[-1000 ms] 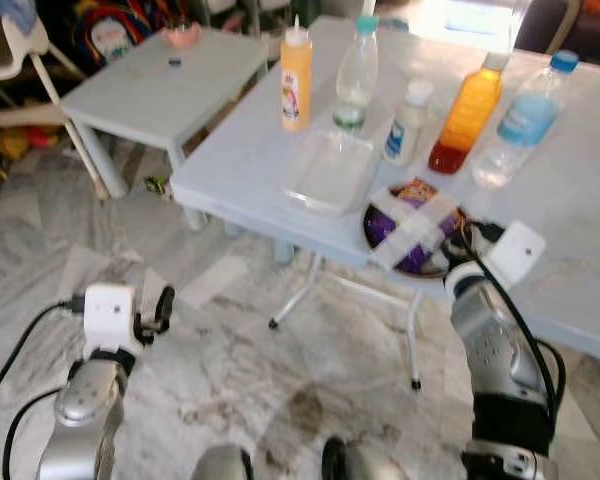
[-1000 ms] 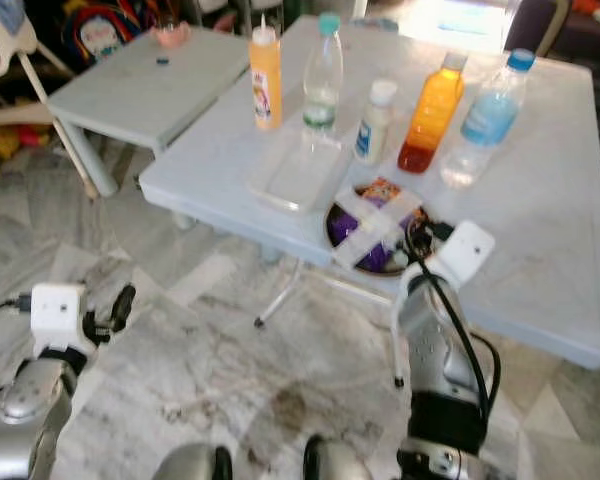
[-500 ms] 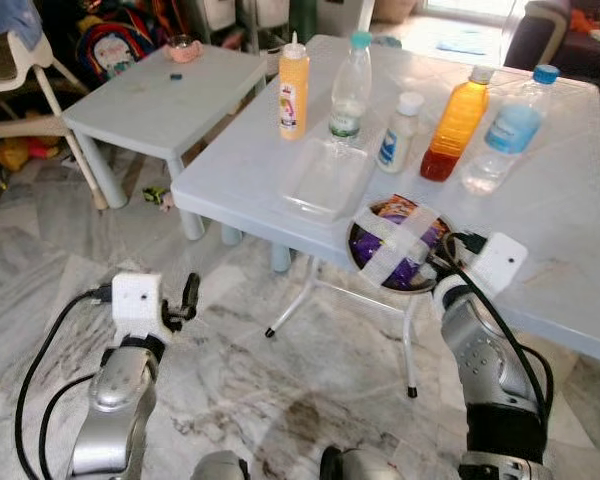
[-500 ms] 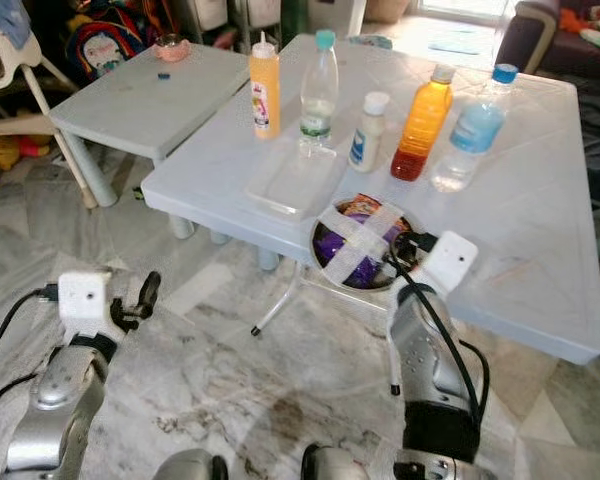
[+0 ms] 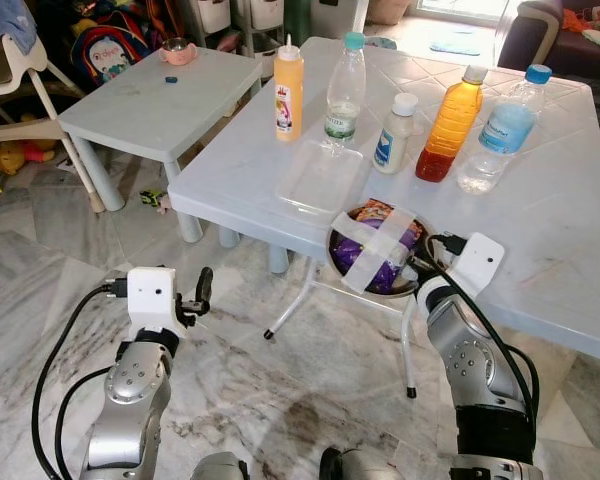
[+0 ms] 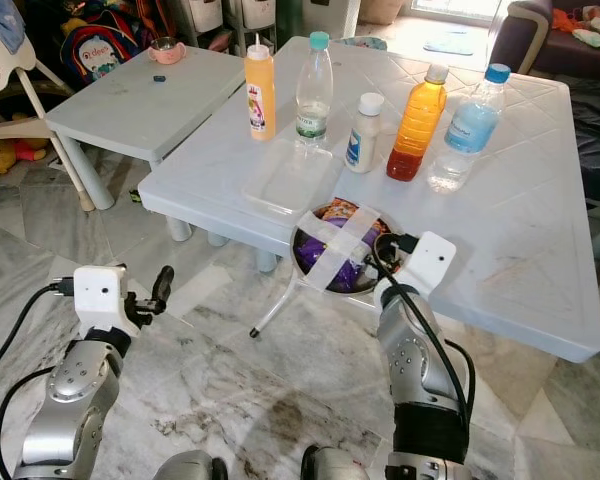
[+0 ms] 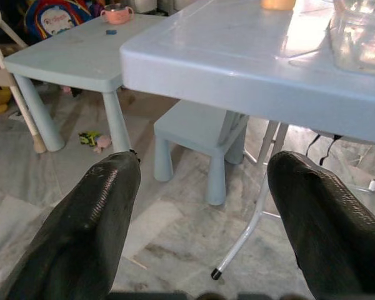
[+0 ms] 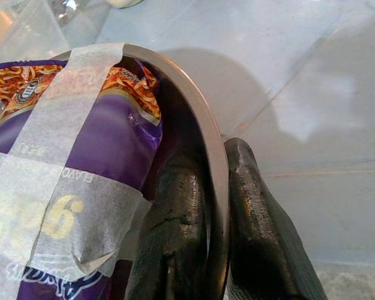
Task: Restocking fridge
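1. Steel rim of the round bowl (image 8: 203, 119) sits pinched between the right gripper's (image 8: 215, 250) 2 black fingers, 1 inside the rim and 1 outside; the bowl rests at the near edge of the pale blue plastic table (image 5: 570, 240).
2. Compared with 1 second ago, the camera has risen and steadied: the blur is gone and more of the tabletop and the far end of the room shows. The bowl remains at the table edge in the same grip.
3. The left arm has come up since then; the left gripper (image 7: 200, 187) hangs over the marble floor with its ribbed fingers spread wide, holding nothing.
4. Inside the bowl lies a glossy purple-and-orange noodle packet (image 8: 94, 137), held down by 2 crossed strips of matte masking tape (image 5: 378, 246).
5. Behind the bowl lies a clear rectangular plastic tray (image 5: 317, 178).
6. Beyond it stand an orange squeeze bottle (image 5: 288, 85), a clear bottle with a teal cap (image 5: 344, 93), a small white bottle (image 5: 393, 133), an amber juice bottle (image 5: 449, 122) and a blue-capped water bottle (image 5: 498, 128).
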Available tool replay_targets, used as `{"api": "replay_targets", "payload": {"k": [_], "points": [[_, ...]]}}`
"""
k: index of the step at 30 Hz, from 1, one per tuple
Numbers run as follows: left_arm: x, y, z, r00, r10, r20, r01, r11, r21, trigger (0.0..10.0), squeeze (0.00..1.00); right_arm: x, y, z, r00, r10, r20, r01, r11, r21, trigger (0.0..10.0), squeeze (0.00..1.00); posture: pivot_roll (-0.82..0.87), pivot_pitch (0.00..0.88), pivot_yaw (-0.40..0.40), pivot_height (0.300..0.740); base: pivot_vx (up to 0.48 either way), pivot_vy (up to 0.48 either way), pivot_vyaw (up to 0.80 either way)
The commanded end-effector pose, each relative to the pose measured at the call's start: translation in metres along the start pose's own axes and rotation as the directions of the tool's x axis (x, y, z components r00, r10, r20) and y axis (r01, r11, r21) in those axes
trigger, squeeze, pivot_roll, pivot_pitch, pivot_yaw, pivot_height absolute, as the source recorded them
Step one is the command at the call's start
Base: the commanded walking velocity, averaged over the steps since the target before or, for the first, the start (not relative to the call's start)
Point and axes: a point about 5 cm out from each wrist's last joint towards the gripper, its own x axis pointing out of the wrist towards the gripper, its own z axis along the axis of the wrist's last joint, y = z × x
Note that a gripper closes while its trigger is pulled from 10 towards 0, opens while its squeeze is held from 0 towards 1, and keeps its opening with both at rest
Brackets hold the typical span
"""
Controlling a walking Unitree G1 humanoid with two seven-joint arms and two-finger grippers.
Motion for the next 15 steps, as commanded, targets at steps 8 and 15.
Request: {"api": "replay_targets", "payload": {"k": [8, 15], "points": [[0.0014, -0.0006, -0.0033, 1.000, 0.007, -0.021, -0.007, 1.000, 0.012, 10.0, 0.00, -0.0043, -0.0136, -0.0322, 0.984, -0.070, -0.166, 0.064, 0.997, -0.042, 10.0, 0.00, 0.08, 0.034, 0.025, 0.740, -0.299, 0.000, 0.00], [0.0024, -0.0019, -0.0042, 1.000, -0.001, -0.025, 0.001, 1.000, 0.021, 10.0, 0.00, -0.0056, -0.0087, -0.0337, 0.987, -0.025, -0.161, 0.015, 0.998, -0.064, 10.0, 0.00, 0.08, 0.038, 0.029, 0.740, -0.303, 0.000, 0.00]]}}
